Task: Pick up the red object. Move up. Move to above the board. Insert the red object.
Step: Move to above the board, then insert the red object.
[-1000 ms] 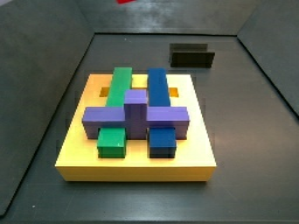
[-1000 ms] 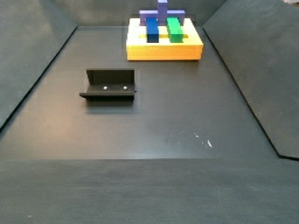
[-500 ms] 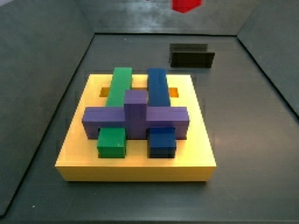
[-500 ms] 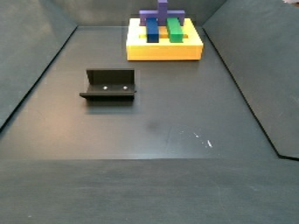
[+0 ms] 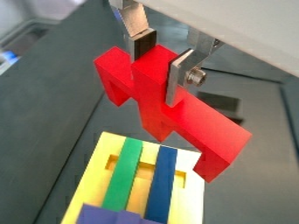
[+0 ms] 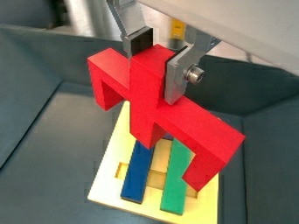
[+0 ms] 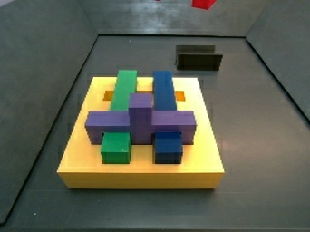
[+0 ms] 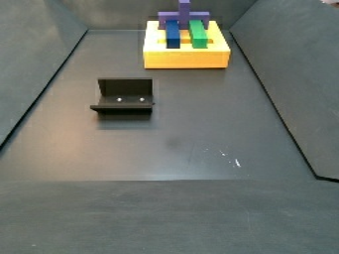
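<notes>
In both wrist views my gripper [image 5: 160, 54] [image 6: 156, 52] is shut on the central stub of the red object [image 5: 163, 109] [image 6: 146, 105], which hangs high in the air. Its crossbar and legs point down toward the board [image 5: 93, 166] [image 6: 114, 175] far below. A side view catches only a corner of the red object [image 7: 205, 4] at the picture's upper edge; the gripper itself is out of that view. The yellow board [image 7: 140, 168] [image 8: 185, 58] lies on the floor in both side views, carrying green [image 7: 122, 86], blue [image 7: 162, 88] and purple [image 7: 141, 116] blocks.
The dark fixture [image 8: 123, 97] [image 7: 200, 59] stands on the dark floor away from the board. Sloping grey walls [image 7: 49, 100] ring the work area.
The red object has drifted slightly right and upward along the upper edge of the side view. Board and fixture have stayed put.
</notes>
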